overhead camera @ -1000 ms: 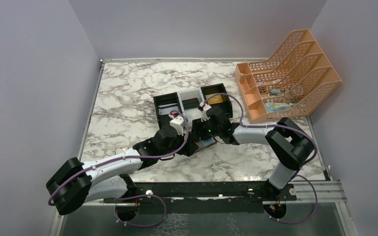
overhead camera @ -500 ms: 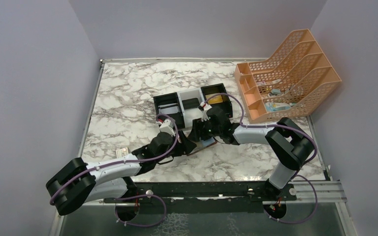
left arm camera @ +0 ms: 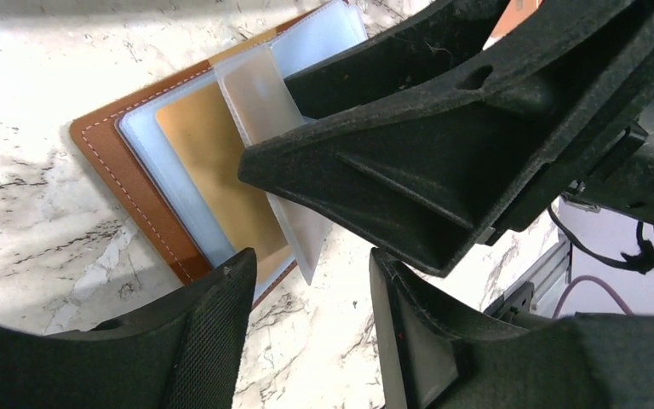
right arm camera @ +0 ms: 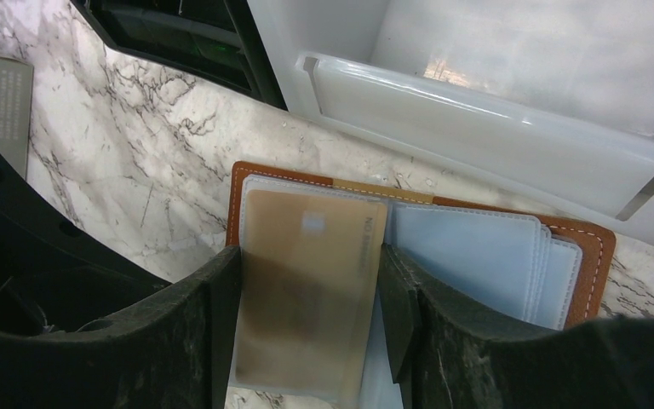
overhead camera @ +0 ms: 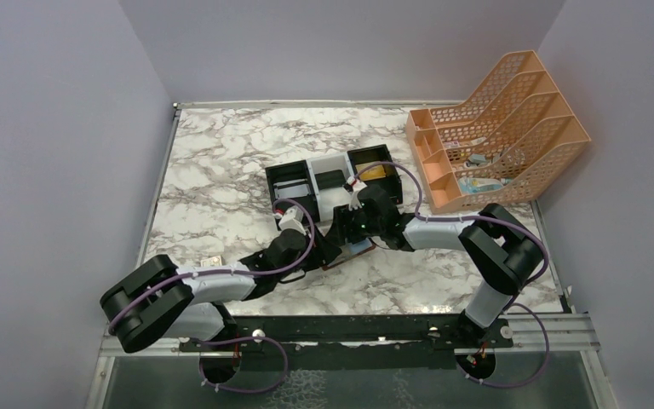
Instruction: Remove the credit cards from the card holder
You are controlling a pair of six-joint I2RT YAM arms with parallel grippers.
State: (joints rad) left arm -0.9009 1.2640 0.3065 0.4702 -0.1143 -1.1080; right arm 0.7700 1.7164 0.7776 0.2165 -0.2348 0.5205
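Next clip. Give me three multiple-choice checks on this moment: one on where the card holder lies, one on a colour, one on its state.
1. Where is the brown leather bifold card holder?
A) inside a drawer
B) on the marble table, next to the white plastic tray compartment
C) on a shelf

2. What colour is the plastic credit card in the front clear sleeve?
A) red
B) green
C) gold

3. The card holder is:
A) open, sleeves showing
B) snapped shut
C) standing on edge

Answers:
1 B, the right wrist view shows it on marble by the white wall.
2 C, the card reads gold through the sleeve.
3 A, both wrist views show its pockets spread.
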